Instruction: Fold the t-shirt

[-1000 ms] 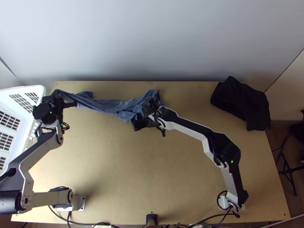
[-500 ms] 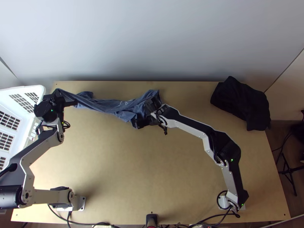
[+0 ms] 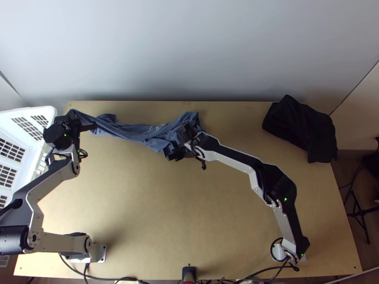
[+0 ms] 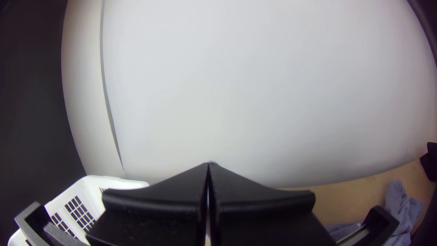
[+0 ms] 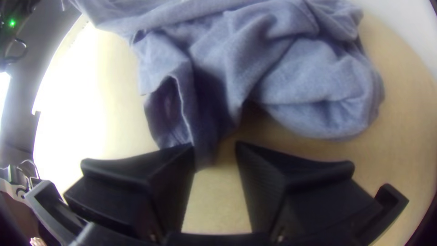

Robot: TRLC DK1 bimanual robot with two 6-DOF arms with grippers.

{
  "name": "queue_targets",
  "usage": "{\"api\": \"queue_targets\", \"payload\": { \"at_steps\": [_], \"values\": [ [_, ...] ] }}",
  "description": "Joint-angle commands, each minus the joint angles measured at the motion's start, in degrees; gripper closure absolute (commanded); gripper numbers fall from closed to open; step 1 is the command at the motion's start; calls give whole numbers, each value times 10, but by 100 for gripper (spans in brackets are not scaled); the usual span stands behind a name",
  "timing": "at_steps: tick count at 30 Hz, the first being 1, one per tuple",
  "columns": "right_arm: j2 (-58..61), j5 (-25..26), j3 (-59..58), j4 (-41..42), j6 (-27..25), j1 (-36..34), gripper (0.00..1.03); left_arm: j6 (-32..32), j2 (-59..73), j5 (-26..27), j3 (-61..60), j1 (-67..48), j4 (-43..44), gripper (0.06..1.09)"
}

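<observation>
Left tool (image 3: pixel 70 117) clamped on t-shirt (image 3: pixel 135 131) end — right tool (image 3: pixel 175 143) open, t-shirt bunched just beyond 2 fingertips.

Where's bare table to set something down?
The widest bare patch of table lies between left arm and right arm, nearer than the t-shirt; another separates the t-shirt and black cloth. Crowded: far left, by the left gripper and white basket, and around the right gripper.

- White laundry basket (image 3: pixel 28 111): cut off by the top view's left edge.
- Blue-grey t-shirt (image 3: pixel 137 132): partly hidden by the right gripper (image 3: pixel 177 142).
- Chest print (image 3: pixel 157 128): too small to read.
</observation>
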Motion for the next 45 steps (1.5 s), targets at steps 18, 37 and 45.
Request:
{"api": "queue_targets", "payload": {
  "at_steps": [18,37,45],
  "values": [
    [-139,29,157,-89,-25,-35,100,22,10,69,-47,-10,-8,10],
    [-184,55,350,-188,-40,-59,100,38,-121,67,-37,-64,-143,10],
    [-207,65,349,-206,-47,-86,100,56,-187,75,-50,-42,-235,10]
  ]
}}
